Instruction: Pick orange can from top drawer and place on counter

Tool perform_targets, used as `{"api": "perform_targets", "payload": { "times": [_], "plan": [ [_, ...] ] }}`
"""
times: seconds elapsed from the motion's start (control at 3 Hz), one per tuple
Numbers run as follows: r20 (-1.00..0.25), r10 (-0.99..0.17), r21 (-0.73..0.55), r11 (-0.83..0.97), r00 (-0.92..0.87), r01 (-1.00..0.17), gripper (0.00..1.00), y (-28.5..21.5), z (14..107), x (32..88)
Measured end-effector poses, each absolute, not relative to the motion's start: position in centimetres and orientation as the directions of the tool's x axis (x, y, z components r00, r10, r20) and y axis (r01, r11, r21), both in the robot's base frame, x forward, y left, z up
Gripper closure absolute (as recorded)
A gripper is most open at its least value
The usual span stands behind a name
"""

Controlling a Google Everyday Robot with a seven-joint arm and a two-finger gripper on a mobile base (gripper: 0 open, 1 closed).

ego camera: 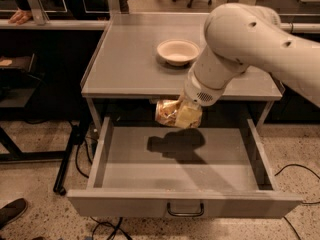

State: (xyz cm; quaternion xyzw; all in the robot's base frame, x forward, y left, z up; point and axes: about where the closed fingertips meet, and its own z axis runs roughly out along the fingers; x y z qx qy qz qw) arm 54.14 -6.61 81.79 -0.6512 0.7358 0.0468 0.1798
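The orange can [167, 112] is shiny gold-orange and wrinkled. My gripper [184, 116] is shut on the can and holds it in the air above the back of the open top drawer [120, 154], just below the front edge of the counter [130, 59]. The can's shadow lies on the drawer floor. The white arm comes down from the upper right and hides part of the counter.
A white bowl [178, 51] stands on the counter near its middle. The drawer's front panel has a dark loop handle [185, 210]. Cables lie on the floor at left and right. A shoe [11, 213] shows at the lower left.
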Motion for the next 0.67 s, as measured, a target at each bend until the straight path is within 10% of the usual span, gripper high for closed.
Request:
{"api": "perform_targets", "payload": {
  "times": [0.67],
  "plan": [
    [-0.333,-0.941,-0.287,0.162,-0.06,-0.944,1.0,-6.5,89.8,56.9]
  ]
}}
